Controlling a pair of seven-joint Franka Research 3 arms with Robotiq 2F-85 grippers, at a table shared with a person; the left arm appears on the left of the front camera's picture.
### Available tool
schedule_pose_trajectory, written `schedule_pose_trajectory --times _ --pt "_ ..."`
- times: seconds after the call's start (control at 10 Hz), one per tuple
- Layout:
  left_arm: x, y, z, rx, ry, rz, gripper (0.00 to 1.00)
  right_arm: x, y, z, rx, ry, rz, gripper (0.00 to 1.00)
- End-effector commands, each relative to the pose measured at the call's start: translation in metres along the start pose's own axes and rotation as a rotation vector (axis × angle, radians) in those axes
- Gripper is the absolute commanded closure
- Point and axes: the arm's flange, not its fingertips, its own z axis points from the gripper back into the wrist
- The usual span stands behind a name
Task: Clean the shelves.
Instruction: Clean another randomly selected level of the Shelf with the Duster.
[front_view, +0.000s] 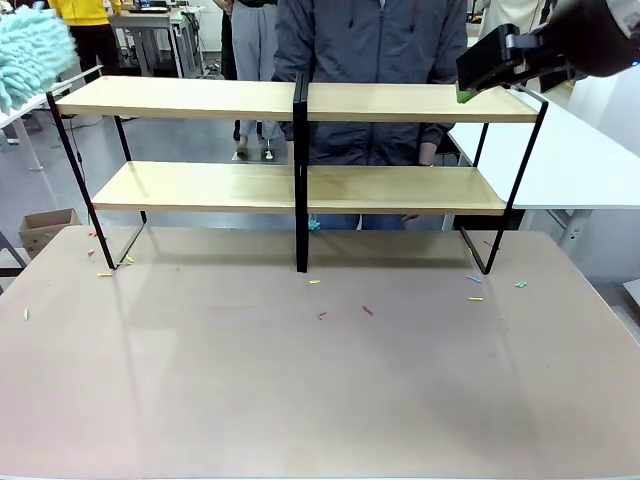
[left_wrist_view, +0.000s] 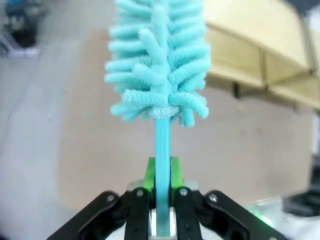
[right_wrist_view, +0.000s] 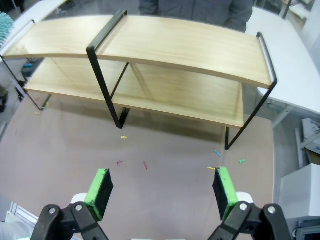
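The shelves (front_view: 300, 150) stand across the far half of a smooth, pale brownish tabletop (front_view: 320, 380): two long light-wood boards, one above the other, carried in a thin black metal frame with a flat black upright at the middle and slim bent legs at each end. From the right wrist view the rack (right_wrist_view: 150, 65) shows the faint grain of the boards and the rounded black end loops. A person in a dark zipped jacket (front_view: 375, 60) stands just behind the rack at the far side. The left gripper (left_wrist_view: 161, 192) is clenched on the slender, smooth turquoise stem of a duster (left_wrist_view: 160, 65), whose head is a thick tuft of soft chenille fingers fanning out in all directions; in the front view that fluffy head (front_view: 30, 50) sits at the far left, above and beside the left end of the top board, apart from it as far as can be told. The right gripper (front_view: 495, 70) hangs at the far right, near the right end of the top board; its own view shows the jaws spread wide with nothing between them, the flat green pads (right_wrist_view: 100, 186) well apart. Small coloured scraps (front_view: 368, 311) in red, yellow, green and blue lie scattered on the tabletop near the rack's feet. A white table (front_view: 580, 160) adjoins on the right.
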Motion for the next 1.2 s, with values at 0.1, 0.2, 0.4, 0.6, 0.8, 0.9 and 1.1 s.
schedule_pose_trajectory --times 0.1,0.2,0.4,0.6,0.8,0.9,1.1 --pt "0.009 0.063 0.042 -0.367 0.146 -0.29 0.88 0.001 0.001 0.0 0.002 -0.002 0.0 0.0" --pt "0.011 0.091 0.055 -0.47 0.105 -0.325 0.88 0.001 0.001 0.0 0.002 -0.002 0.0 0.0" --pt "0.014 0.167 0.084 -0.668 -0.041 -0.381 0.88 0.001 0.001 0.0 0.002 -0.002 0.0 0.0" --pt "0.019 0.238 0.102 -0.749 -0.16 -0.233 0.88 0.001 0.001 0.0 0.002 -0.002 0.0 0.0" --pt "0.023 0.261 0.095 -0.679 -0.124 -0.071 0.88 0.001 0.001 0.0 0.002 -0.002 0.0 0.0" --pt "-0.001 0.253 0.104 -0.699 -0.18 -0.222 0.88 0.001 0.001 0.0 0.002 -0.002 0.0 0.0" --pt "-0.001 0.253 0.104 -0.699 -0.18 -0.222 0.88 0.001 0.001 0.0 0.002 -0.002 0.0 0.0"
